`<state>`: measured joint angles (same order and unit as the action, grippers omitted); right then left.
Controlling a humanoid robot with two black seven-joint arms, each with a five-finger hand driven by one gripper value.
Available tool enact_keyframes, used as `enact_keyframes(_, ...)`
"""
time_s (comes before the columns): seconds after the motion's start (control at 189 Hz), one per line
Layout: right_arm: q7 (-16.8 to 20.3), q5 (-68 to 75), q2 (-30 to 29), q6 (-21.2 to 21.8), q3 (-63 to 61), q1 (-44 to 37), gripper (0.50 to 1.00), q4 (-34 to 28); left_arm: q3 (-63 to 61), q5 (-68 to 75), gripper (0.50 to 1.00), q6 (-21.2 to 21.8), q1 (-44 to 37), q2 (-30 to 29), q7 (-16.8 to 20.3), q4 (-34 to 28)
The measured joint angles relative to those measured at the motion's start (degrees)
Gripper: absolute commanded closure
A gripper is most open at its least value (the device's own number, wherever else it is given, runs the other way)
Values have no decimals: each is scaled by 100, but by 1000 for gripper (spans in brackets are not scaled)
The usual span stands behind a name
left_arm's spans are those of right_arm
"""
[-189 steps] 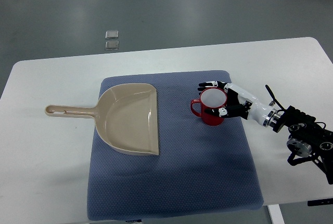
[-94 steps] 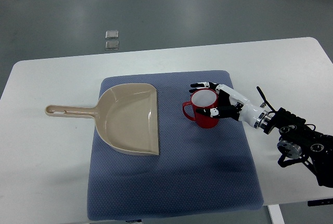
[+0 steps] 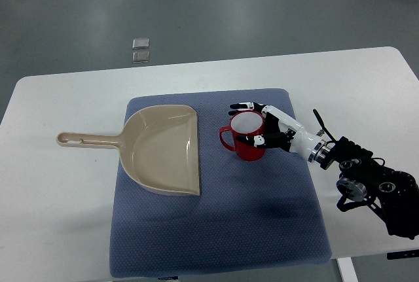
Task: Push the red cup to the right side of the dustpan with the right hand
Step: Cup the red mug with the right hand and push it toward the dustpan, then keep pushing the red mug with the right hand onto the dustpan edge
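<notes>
A red cup (image 3: 247,146) with a white inside stands upright on the blue mat (image 3: 216,210), its handle pointing left toward the beige dustpan (image 3: 163,151). The dustpan lies flat on the mat's left part, and its long handle (image 3: 85,140) reaches left over the white table. A small gap separates the cup's handle from the dustpan's right edge. My right hand (image 3: 243,123) comes in from the lower right and is open. Its fingers (image 3: 243,106) spread along the cup's far rim and its thumb (image 3: 254,141) lies on the near side, pressing against the cup's right flank.
The white table (image 3: 366,86) carries the mat at its centre. My right forearm and wrist joints (image 3: 366,180) lie over the table's right front part. Two small clear squares (image 3: 140,50) sit on the grey floor beyond the table.
My right hand has slid the red cup leftward across the mat, closer to the dustpan's right edge. The dustpan has stayed in place.
</notes>
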<state>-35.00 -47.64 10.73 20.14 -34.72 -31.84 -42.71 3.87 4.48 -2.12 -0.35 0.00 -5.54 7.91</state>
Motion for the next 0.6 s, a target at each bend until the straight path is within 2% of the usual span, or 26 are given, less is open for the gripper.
enact_keyframes(0.598,0,-175,-632,-702,31,-6,726,70,0,0,500,3,0,0,0,0)
